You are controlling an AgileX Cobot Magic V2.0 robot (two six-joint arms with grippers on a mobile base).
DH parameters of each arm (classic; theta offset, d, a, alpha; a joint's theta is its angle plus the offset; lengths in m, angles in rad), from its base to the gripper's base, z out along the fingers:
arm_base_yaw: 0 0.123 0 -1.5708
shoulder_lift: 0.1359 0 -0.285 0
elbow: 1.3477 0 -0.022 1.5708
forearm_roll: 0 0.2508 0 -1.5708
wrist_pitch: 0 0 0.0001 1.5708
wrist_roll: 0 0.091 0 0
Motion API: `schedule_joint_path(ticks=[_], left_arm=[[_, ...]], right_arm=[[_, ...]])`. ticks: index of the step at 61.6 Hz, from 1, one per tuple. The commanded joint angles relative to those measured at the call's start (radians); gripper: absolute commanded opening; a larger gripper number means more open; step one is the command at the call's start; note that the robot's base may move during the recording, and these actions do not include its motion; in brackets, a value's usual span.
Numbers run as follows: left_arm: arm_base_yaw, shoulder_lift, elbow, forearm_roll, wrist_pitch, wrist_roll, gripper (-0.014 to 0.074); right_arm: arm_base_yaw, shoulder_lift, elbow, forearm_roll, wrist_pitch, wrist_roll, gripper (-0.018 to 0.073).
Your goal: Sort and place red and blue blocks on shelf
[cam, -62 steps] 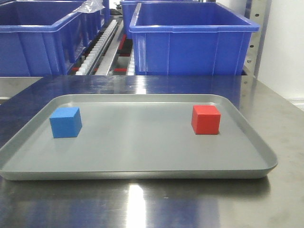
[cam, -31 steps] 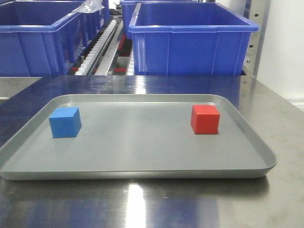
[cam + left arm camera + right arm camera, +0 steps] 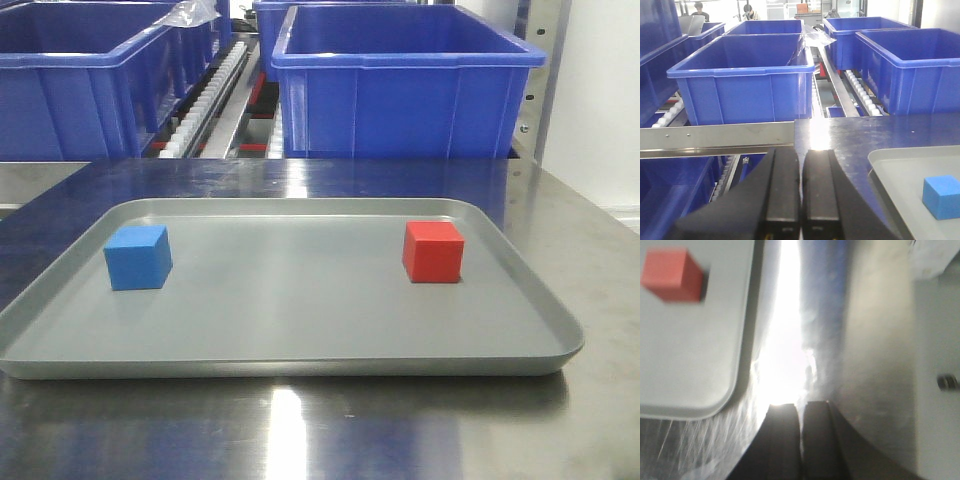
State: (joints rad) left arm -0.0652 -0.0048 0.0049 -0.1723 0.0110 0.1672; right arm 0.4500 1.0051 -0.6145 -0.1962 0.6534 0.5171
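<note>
A blue block (image 3: pixel 138 256) rests at the left of the grey tray (image 3: pixel 290 362), and a red block (image 3: pixel 433 251) at its right. The left wrist view shows the blue block (image 3: pixel 941 196) on the tray (image 3: pixel 885 160), right of my left gripper (image 3: pixel 800 155), which is shut and empty over the tabletop's left edge. In the right wrist view the red block (image 3: pixel 671 275) lies up and left of my right gripper (image 3: pixel 800 407), shut and empty, off the tray's corner. The shelf rail (image 3: pixel 715 137) and roller tracks (image 3: pixel 205 95) stand behind the table. Neither gripper shows in the front view.
Large blue bins (image 3: pixel 400 85) sit on the shelf behind the steel tabletop (image 3: pixel 300 440); another bin (image 3: pixel 90 85) at the left. Further bins (image 3: pixel 745 75) fill the left wrist view. A rack post (image 3: pixel 545 60) rises at the right.
</note>
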Motion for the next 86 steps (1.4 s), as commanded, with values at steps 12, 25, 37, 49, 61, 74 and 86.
schedule_joint_path(ticks=[12,25,37,49,61,74,86], left_arm=[[-0.007,-0.015,0.029,-0.003,-0.087,-0.004,0.0124],[-0.007,-0.015,0.029,-0.003,-0.087,-0.004,0.0124],[-0.007,-0.015,0.029,-0.003,-0.087,-0.004,0.0124],[-0.007,-0.015,0.029,-0.003,-0.087,-0.004,0.0124],[-0.007,-0.015,0.029,-0.003,-0.087,-0.004,0.0124],[-0.007,-0.015,0.029,-0.003,-0.087,-0.004,0.0124],[-0.007,-0.015,0.029,-0.003,-0.087,-0.004,0.0124]], right_arm=[[0.072,0.256,-0.282,0.018,0.163,0.061,0.0616],[0.072,0.411,-0.508,0.133,0.328,0.057,0.0573],[0.072,0.543,-0.686,0.168,0.375,0.016,0.0571],[0.072,0.681,-0.847,0.169,0.459,-0.012,0.0571],[0.073,0.761,-0.922,0.181,0.461,-0.012,0.0571],[0.080,0.778,-0.922,0.182,0.425,-0.012,0.0571],[0.080,0.809,-0.922,0.181,0.430,-0.015,0.0571]])
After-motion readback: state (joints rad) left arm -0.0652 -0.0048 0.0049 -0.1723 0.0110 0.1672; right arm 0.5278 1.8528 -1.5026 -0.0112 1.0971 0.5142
